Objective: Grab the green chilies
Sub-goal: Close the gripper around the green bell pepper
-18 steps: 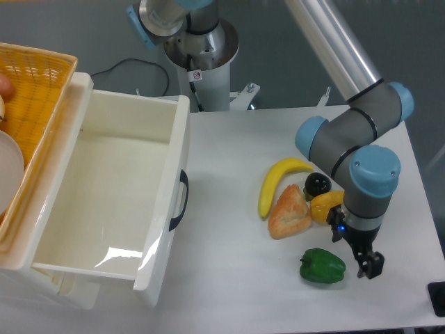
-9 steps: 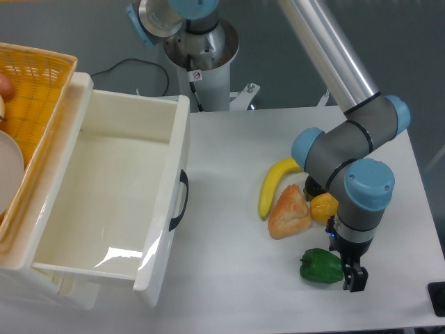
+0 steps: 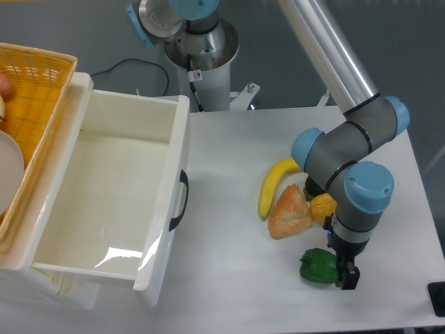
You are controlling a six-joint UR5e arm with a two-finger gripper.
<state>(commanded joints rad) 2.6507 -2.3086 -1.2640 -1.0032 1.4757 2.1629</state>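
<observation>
At the surface's [image 3: 229, 209] front right, the gripper [image 3: 343, 277] has slid in and dropped against the green chilies [image 3: 318, 265]; jaws are open — grab looks imminent.

The scene is lit brightly and evenly, and the light seems to come from above. On the white table [image 3: 229, 174] only soft, short shadows are seen, under the banana [image 3: 272, 186] and beside the green chilies [image 3: 317, 265]. A strong white glare is seen on the floor of the white bin [image 3: 125, 256], near its front wall. Small highlights are seen on the arm's blue cap [image 3: 368, 189]. The picture is sharp in all parts, and no clear blur or bending at the edges is noticed.
</observation>
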